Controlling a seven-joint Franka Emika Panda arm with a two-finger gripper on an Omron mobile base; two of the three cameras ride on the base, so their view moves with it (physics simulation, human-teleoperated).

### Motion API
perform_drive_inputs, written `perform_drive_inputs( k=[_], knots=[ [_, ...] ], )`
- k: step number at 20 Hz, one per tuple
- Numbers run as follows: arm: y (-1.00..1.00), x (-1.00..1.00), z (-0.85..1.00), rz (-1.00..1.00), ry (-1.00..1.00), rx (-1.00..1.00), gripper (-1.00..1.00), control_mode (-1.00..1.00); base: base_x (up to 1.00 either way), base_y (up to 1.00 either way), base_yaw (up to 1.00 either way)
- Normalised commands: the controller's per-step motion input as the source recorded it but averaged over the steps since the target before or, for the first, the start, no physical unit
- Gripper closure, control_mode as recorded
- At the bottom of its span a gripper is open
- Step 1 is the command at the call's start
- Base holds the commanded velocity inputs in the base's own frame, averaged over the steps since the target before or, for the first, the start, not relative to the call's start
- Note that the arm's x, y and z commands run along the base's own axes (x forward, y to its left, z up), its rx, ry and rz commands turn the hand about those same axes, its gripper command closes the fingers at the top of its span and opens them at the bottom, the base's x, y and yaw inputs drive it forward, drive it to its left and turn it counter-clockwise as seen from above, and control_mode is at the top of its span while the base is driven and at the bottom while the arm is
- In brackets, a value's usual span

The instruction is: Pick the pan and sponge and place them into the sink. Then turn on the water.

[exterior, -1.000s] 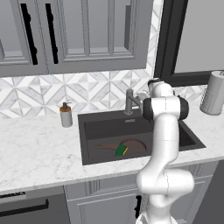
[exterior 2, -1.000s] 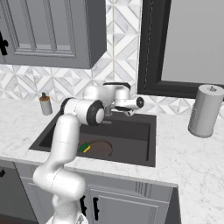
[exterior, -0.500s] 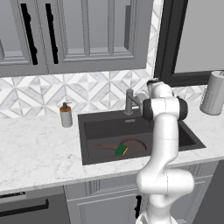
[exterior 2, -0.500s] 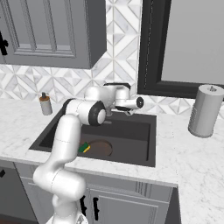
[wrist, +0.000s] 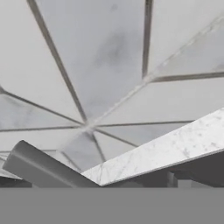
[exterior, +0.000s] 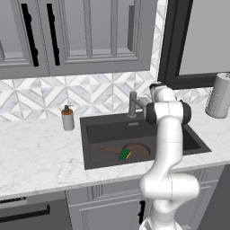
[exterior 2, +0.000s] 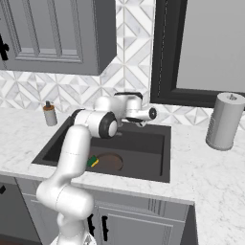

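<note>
Lying in sink (exterior: 90, 134): pan (exterior: 134, 150), sponge (exterior: 124, 154), below gripper (exterior 2: 139, 119).

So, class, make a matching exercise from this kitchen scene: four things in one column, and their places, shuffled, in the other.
Things:
1. pan
2. sponge
3. soap dispenser
4. paper towel roll

Places:
A. upright on the counter left of the sink
B. on the counter right of the sink
C. flat on the basin floor
D. lying on the pan's left edge

Pairs: 1-C, 2-D, 3-A, 4-B
</note>
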Motion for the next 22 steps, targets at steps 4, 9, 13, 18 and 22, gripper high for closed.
perform_drive_inputs(
  k=[4,9,13,18,22],
  knots=[
    [0.00,0.15,-0.01,0.00,0.00,0.00,1.00,-1.00,0.00,0.00,0.00],
    [-0.02,0.06,0.00,0.00,0.01,0.01,1.00,-1.00,0.00,0.00,0.00],
    [-0.07,0.01,0.00,0.00,0.04,0.15,1.00,-1.00,0.00,0.00,0.00],
    [-0.21,0.02,0.03,-0.01,0.07,0.29,1.00,-1.00,0.00,0.00,0.00],
    [-0.16,0.09,0.08,-0.08,0.19,0.31,1.00,-1.00,0.00,0.00,0.00]
  ],
)
